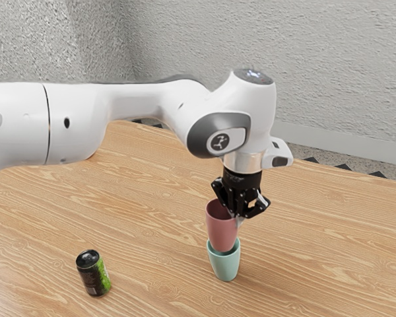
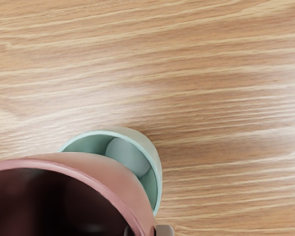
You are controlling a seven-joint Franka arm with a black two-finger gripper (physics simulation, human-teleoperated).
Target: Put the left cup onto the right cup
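The wooden table [image 1: 330, 218] carries everything, and over it the white Franka arm [image 1: 138, 112] reaches in with its black claw [image 1: 241, 212] pointing down, fingers clamped on the rim of the pink cup [image 1: 220, 224]. That cup hangs just below the claw, slightly tilted, its base dipped into the mouth of the mint-green cup [image 1: 224, 263] standing directly beneath. A dark drink can [image 1: 94, 272] with a green label stands well apart from the claw, toward the exterior view's left.

Smooth matt plastic for the pink cup [image 1: 221, 224] and the mint cup [image 1: 224, 262]. Pale grained wood, faintly sheened, for the table [image 1: 330, 218]. Glossy metal for the can [image 1: 94, 272] at eight o'clock.
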